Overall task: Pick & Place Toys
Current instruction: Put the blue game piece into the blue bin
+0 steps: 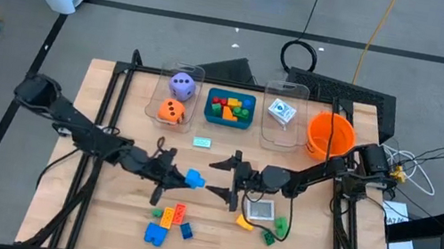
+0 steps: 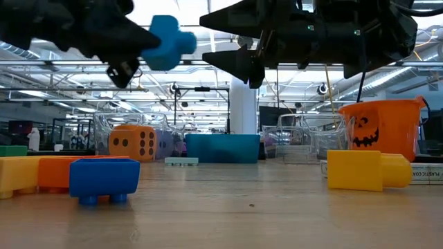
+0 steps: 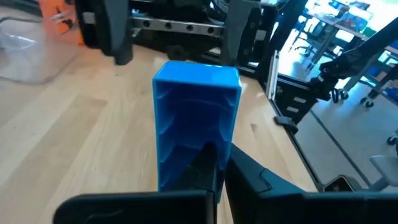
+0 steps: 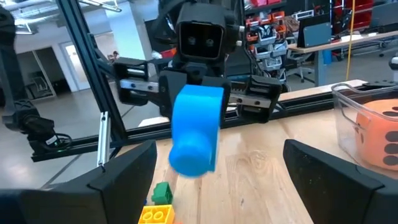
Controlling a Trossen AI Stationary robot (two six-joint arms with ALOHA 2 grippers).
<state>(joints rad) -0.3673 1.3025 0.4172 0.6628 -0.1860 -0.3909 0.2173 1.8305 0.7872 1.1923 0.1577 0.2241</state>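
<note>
Smooth blue plastic brick (image 1: 194, 178), hollow underneath with one round stud, clamped in left gripper (image 1: 180, 175) above table centre. Right gripper (image 1: 224, 180) just right of it, fingers spread wide, empty. Jack-o'-lantern face printed on orange bowl (image 2: 381, 130), far right.

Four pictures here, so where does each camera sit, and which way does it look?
High view: overhead, straight down on the table; both arms show.
Low view: at tabletop height, looking level toward the room; the arms hang in from above.
Left wrist view: on the left arm, looking past its fingers at the blue brick they grip.
Right wrist view: on the right arm, between its open fingers, facing the left gripper.
All four share that brick.
</note>
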